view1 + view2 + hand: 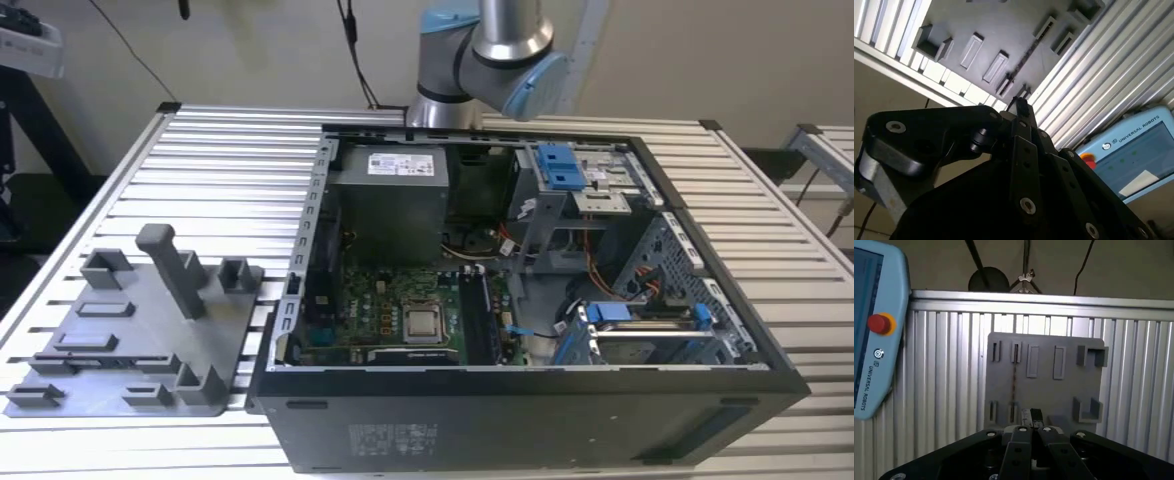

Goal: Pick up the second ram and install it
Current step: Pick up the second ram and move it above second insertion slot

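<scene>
Pincer: The gripper [1031,416] has its two fingers pressed close together. Nothing is held between them.
Where the pincer is: It is well apart from the grey tray [1049,395] and points toward it.
Ram: The second ram [1014,382] is a thin dark strip. It stands on its edge in the tray, and each end sits in a small grey slot. Nothing touches it.
Tray: In the exterior view, the tray lies on the slatted table [214,150], on the exterior view's left of the open computer case [534,420].
Board: A green board [387,310] lies at the bottom of the case. Long black slots [475,320] run beside its chip. It is too small to tell if a stick already sits in one.
Step in hand: It looks like the reach for the ram. The pick-up is not yet done.
Doing it well: The fingers need to be open before they go down. They should close on the two flat faces near the middle of the strip. The pull should be straight up, so the ends slide out of the small slots and do not jam. A soft, even squeeze should be enough for so thin a stick.
Watch out: The tall grey post [171,270] stands on the same tray, so the pincer should stay clear of it.
</scene>
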Robot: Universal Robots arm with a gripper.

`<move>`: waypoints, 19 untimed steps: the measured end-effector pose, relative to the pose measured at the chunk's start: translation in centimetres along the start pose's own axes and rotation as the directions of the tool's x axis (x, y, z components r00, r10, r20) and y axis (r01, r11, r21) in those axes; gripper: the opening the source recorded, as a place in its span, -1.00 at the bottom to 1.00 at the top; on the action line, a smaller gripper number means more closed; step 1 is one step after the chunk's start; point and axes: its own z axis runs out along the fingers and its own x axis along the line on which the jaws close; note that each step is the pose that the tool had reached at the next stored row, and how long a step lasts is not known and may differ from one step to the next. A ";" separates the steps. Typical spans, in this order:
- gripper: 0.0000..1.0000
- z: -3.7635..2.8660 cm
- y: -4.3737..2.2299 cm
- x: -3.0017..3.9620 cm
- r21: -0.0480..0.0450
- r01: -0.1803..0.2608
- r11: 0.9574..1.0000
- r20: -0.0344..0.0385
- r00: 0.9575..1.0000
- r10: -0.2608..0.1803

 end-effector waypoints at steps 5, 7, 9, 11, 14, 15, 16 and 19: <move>-0.79 0.05 0.00 0.00 0.000 0.020 1.000 -0.001 1.000 -0.020; -0.79 0.09 0.00 0.00 0.000 0.018 1.000 0.000 1.000 -0.018; -0.79 0.15 0.00 -0.01 -0.001 0.009 1.000 0.000 1.000 -0.009; -0.79 0.24 0.00 0.01 -0.004 -0.007 1.000 0.000 1.000 0.007; -0.79 0.28 0.00 0.06 -0.005 -0.023 1.000 0.001 1.000 0.023; -0.79 0.28 0.00 0.06 -0.005 -0.023 1.000 0.001 1.000 0.023; -0.79 0.28 0.00 0.06 -0.005 -0.023 1.000 0.001 1.000 0.023; -0.79 0.28 0.00 0.07 -0.005 -0.023 1.000 0.001 1.000 0.023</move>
